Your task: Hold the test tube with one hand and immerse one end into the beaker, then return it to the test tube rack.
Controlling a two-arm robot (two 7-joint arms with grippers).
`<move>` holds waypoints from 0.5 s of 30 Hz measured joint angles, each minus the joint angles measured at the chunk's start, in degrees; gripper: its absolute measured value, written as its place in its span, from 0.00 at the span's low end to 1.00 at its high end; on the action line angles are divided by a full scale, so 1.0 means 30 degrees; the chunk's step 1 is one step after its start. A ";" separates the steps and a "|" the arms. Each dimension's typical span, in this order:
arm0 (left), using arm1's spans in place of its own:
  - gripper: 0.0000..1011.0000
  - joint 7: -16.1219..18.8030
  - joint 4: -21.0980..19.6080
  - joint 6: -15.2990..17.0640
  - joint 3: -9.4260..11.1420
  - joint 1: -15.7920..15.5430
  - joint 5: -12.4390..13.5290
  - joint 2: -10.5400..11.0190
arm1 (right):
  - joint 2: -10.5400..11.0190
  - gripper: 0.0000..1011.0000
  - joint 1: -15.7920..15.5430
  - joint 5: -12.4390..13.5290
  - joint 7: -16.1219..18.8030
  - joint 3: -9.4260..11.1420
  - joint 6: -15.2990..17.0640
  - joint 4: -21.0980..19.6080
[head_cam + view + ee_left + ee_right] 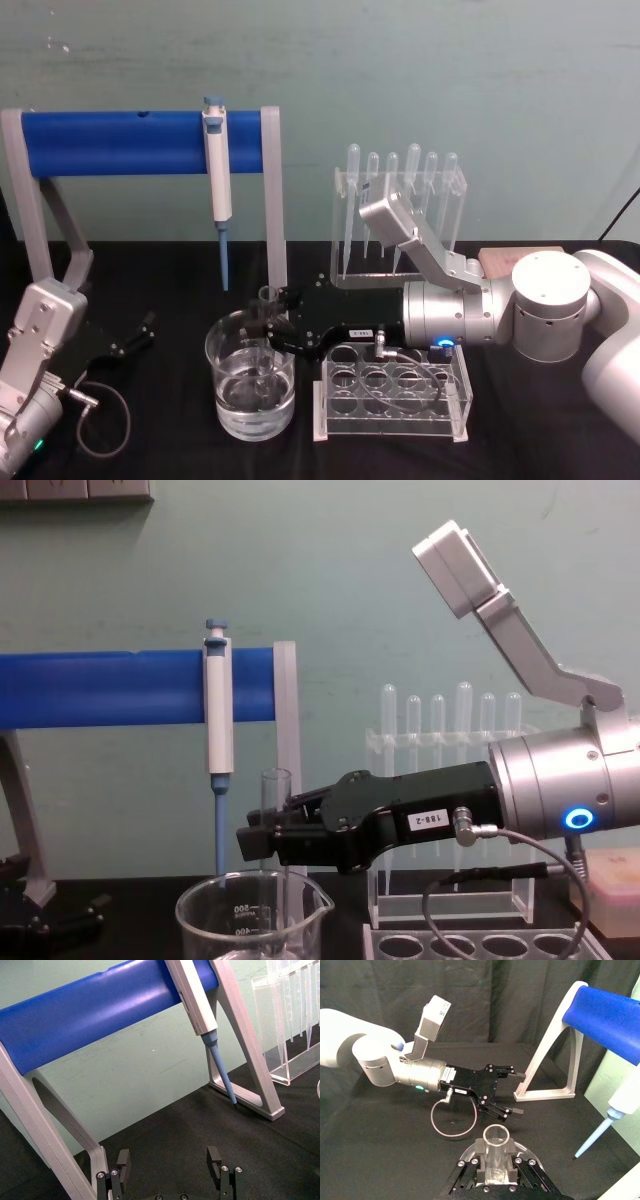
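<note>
Right pincer (268, 842) clenched high on upright test tube (276, 800), lower end in beaker (250, 915); glass likely slick, fragile, best held lightly near rim; left pincer (168, 1152) released.

Black-covered table (170, 300). Standing on it: beaker (250, 385), front centre, holding water; tube rack (393, 395) just right of it; pipette rack (400, 220) behind; blue-barred stand (150, 142) rear left; brown block (505, 262) far right.

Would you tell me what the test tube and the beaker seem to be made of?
The test tube: clear, glossy, probably glass; the wall shows through it. The beaker: likely glass too, transparent with white printed graduations and water visible inside.
</note>
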 joint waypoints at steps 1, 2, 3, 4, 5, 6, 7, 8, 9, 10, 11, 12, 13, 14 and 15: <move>0.99 0.0000 0.0001 0.0001 0.0000 0.0001 0.0000 0.0000 | -0.0001 0.22 0.0000 0.0000 0.0000 -0.0001 -0.0001 -0.0001; 0.99 0.0000 0.0001 0.0001 -0.0001 0.0000 -0.0001 0.0000 | -0.0001 0.22 0.0001 0.0000 0.0001 0.0000 0.0000 -0.0001; 0.99 0.0000 0.0001 0.0000 0.0000 0.0001 0.0000 0.0000 | -0.0001 0.22 0.0001 0.0000 0.0001 0.0000 0.0000 -0.0001; 0.99 0.0000 0.0001 0.0001 0.0000 0.0001 -0.0001 0.0001 | -0.0001 0.22 0.0002 0.0000 0.0000 0.0000 0.0000 0.0000; 0.99 0.0000 0.0001 0.0001 -0.0001 0.0001 0.0000 0.0000 | -0.0001 0.22 0.0001 0.0000 0.0000 0.0000 0.0000 0.0000; 0.99 0.0000 0.0001 0.0001 0.0000 0.0001 0.0000 -0.0001 | 0.0000 0.22 0.0000 0.0000 0.0000 0.0000 0.0000 0.0000; 0.99 0.0000 0.0001 0.0000 0.0000 0.0001 0.0000 0.0000 | 0.0000 0.22 0.0001 0.0000 0.0000 -0.0001 -0.0001 -0.0001; 0.99 0.0000 0.0001 0.0000 0.0000 0.0001 0.0000 -0.0001 | -0.0001 0.22 0.0000 0.0000 0.0000 0.0000 0.0000 0.0000; 0.99 0.0000 0.0001 0.0001 0.0000 0.0001 0.0000 0.0000 | 0.0000 0.22 0.0000 0.0000 0.0000 0.0000 -0.0001 -0.0001; 0.99 0.0000 0.0001 0.0001 0.0000 0.0001 0.0000 0.0000 | -0.0001 0.22 0.0001 0.0000 0.0000 0.0000 -0.0001 0.0000; 0.99 0.0000 0.0001 0.0000 -0.0001 0.0001 0.0000 -0.0001 | -0.0001 0.22 0.0000 -0.0001 0.0000 0.0000 0.0000 -0.0001; 0.99 0.0000 0.0001 0.0001 0.0000 0.0001 0.0000 0.0000 | -0.0001 0.22 0.0001 0.0000 0.0000 0.0000 0.0000 0.0000; 0.99 0.0000 0.0001 0.0000 -0.0001 0.0001 0.0000 -0.0001 | 0.0000 0.22 0.0001 -0.0001 0.0001 0.0000 -0.0001 -0.0001; 0.99 0.0000 0.0001 0.0000 -0.0001 0.0001 0.0000 0.0000 | -0.0001 0.22 0.0000 0.0000 0.0001 0.0000 0.0000 0.0000; 0.99 0.0000 0.0001 0.0000 -0.0001 0.0001 0.0000 0.0000 | -0.0001 0.22 0.0001 0.0000 0.0001 0.0000 -0.0001 -0.0001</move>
